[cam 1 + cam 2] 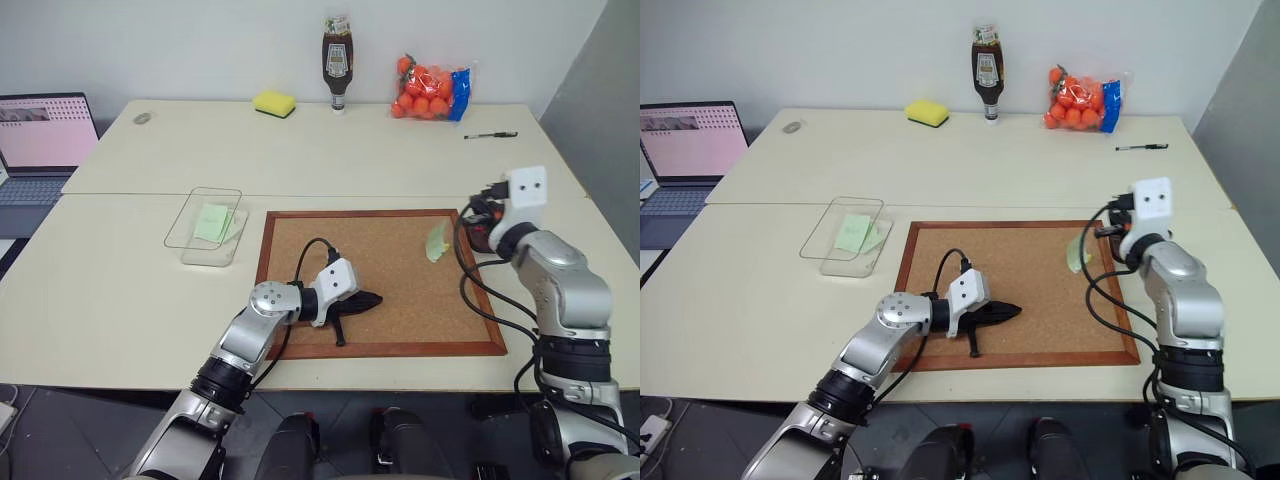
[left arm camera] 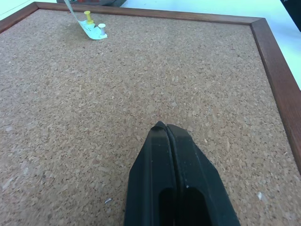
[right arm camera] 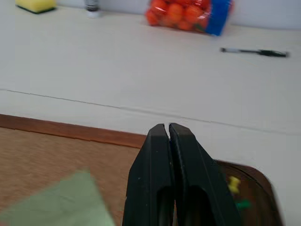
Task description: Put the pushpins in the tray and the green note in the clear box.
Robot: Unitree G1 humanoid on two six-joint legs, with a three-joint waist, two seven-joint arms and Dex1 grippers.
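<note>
One green note is seen inside the clear box, left of the cork board; another (pinned, yellow and white pushpins) remains at its right edge, tray beside. Left gripper and right gripper are pressed closed, empty

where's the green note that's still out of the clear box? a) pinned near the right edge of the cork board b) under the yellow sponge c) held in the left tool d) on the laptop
a: the green note hangs at the cork board's right edge, a yellow pushpin in it.
</note>
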